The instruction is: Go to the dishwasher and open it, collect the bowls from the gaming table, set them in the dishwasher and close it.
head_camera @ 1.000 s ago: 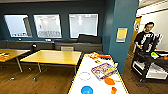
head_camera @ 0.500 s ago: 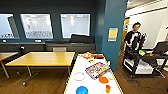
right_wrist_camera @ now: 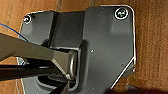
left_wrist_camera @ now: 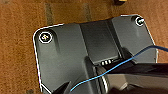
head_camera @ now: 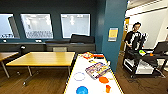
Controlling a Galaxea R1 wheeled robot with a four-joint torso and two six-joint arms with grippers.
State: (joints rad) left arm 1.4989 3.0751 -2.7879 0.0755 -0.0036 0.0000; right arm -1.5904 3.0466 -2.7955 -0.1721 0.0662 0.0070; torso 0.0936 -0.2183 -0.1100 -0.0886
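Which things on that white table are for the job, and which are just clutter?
For the job:
blue bowl
orange bowl
pale bowl
white-topped table they sit on

Just lying about:
small orange cup
colourful box
items at the table's far end
wood-topped table

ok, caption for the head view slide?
White-topped gaming table carrying blue bowl, orange bowl and pale bowl; person at right.
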